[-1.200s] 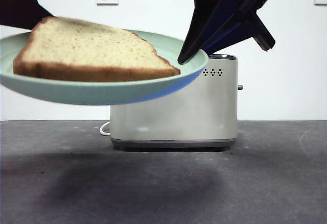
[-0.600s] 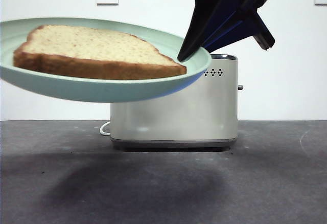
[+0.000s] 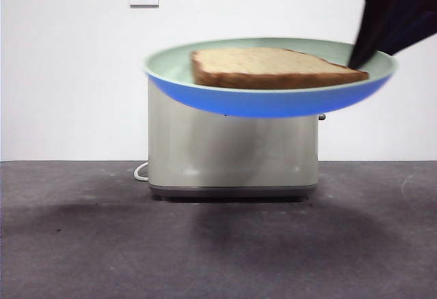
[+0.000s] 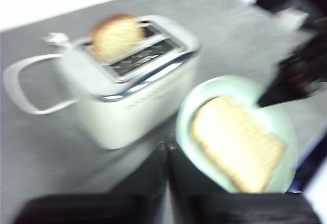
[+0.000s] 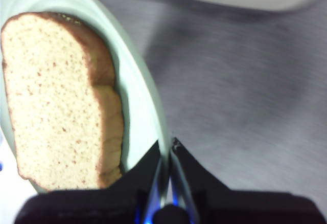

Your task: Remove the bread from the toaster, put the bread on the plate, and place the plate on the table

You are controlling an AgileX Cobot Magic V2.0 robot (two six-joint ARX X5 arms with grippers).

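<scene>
Plate [image 3: 270,101] is held in the air in front of the toaster [image 3: 232,155], clear of the table [image 3: 218,244], near level. The bread [image 3: 273,68] lies flat on it, toward the gripped right side. Right gripper [image 5: 167,150] is clamped shut on the plate rim at 1 point only, seen in the right wrist view. Left gripper [image 4: 167,155] holds nothing, jaws closed together, hanging above and near the toaster.

Handling, as a judgement: plate is rigid but probably smooth, and a single-edge grip gives a long lever, so sag or rotation in the jaws is likely. The slice is light, soft and loose, so it will slide if the plate tilts. Level carry and slow descent are advised. The rim grip is the only practical hold.

View differences: the left wrist view alone shows a 2nd, dome-topped slice [image 4: 116,37] standing in a toaster slot. The front view alone shows the plate's clearance above the table. The wrist views are motion-blurred.
</scene>
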